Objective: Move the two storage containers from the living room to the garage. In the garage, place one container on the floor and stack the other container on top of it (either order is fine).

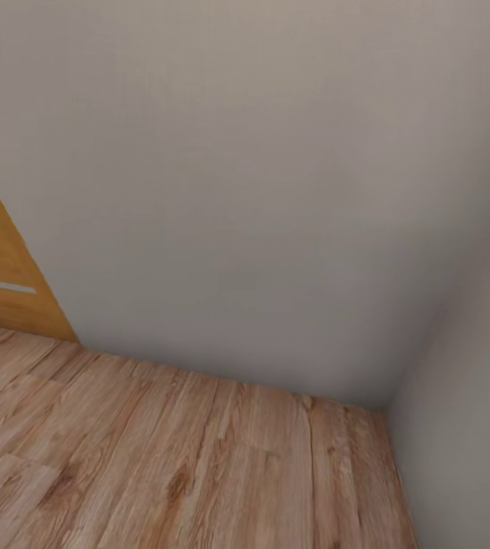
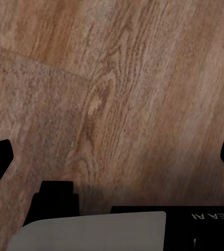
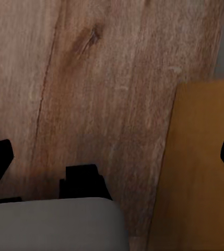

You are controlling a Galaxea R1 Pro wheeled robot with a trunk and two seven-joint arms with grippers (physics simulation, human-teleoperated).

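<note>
The left gripper [image 2: 112,157] and the right gripper [image 3: 112,157] both hang spread wide and empty above the light wood plank floor [image 1: 161,457]. No container is held, so I judge that the carrying to the garage is not done.

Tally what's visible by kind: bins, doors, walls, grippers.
Bins: 0
Doors: 1, wooden door, also an orange-wood panel in the right wrist view, likely a door
Walls: 2, facing wall and side wall, meeting in a corner above the plank floor
Grippers: 2, left gripper and right gripper, both open, empty
Total: 5
</note>
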